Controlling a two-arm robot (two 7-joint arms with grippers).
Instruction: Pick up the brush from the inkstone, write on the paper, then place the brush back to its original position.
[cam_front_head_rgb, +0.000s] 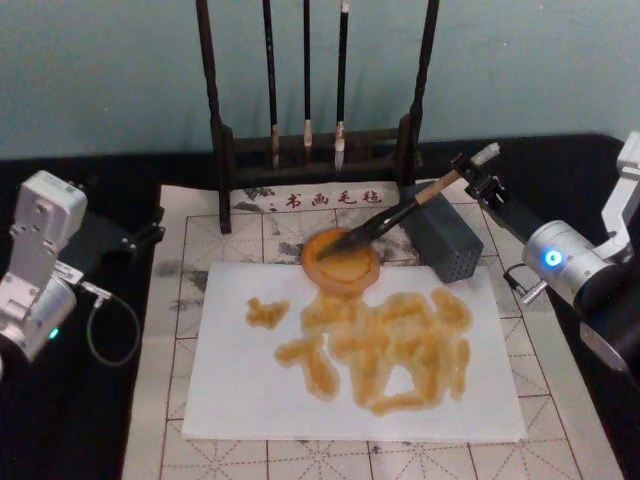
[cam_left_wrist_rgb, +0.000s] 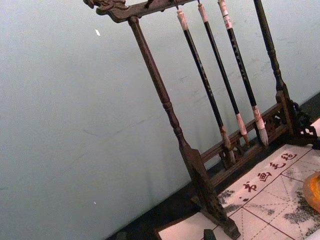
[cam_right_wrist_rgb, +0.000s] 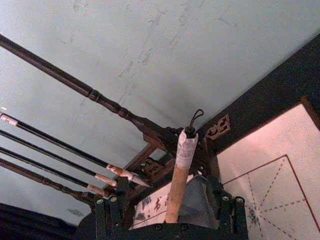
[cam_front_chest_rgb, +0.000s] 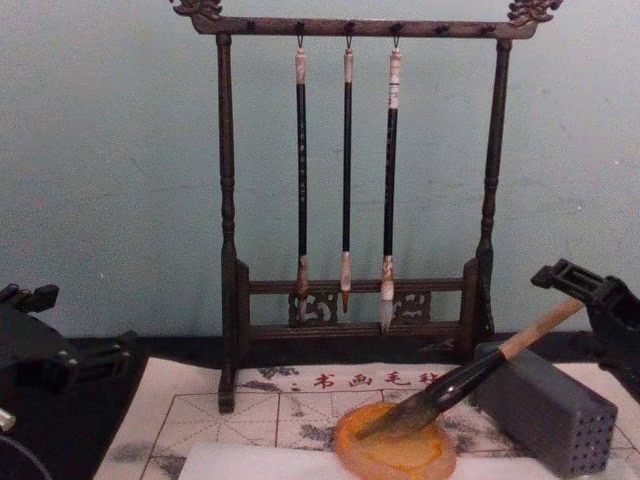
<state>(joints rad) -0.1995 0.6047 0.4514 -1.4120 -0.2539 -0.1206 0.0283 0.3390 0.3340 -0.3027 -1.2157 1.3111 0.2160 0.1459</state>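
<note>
Right gripper (cam_front_head_rgb: 472, 172) spread, straddling the tan bamboo handle of the large dark-tipped brush (cam_front_head_rgb: 395, 215), at 2 o'clock from the round orange-amber inkstone (cam_front_head_rgb: 345, 283) that holds its bristles. Handle seems propped on grey holed block (cam_front_head_rgb: 450, 250). Risk: a crooked retreat snags the handle and rolls the brush onto the white paper (cam_front_head_rgb: 230, 390). Left gripper (cam_front_head_rgb: 148, 236) parked at 9 o'clock.

text: 书画毛毡 | colour: red | on: far edge of the gridded mat (cam_front_head_rgb: 168, 400)
</note>
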